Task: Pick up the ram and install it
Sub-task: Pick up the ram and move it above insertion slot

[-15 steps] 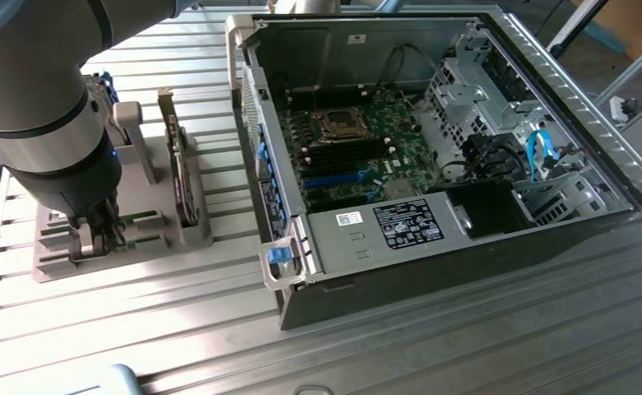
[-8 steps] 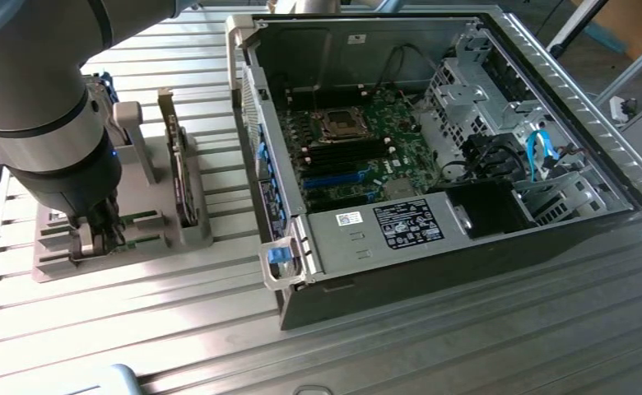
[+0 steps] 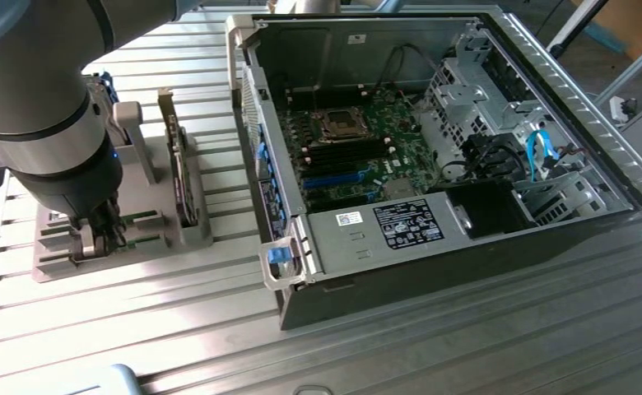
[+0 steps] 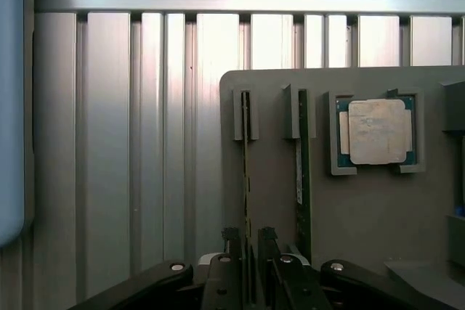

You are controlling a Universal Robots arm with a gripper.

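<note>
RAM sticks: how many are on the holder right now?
2 sticks, both on edge in slots of the holder: one stick at the hand, the other stick in the next slot, nearer the CPU.

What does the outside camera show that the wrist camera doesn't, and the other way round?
Exterior view: the open computer case with its motherboard, the robot arm and an expansion card standing in the grey holder. Wrist view: a square processor chip lying in a recess of the holder. Both: the grey holder, the slatted metal table, and the gripper down at one ram.
</note>
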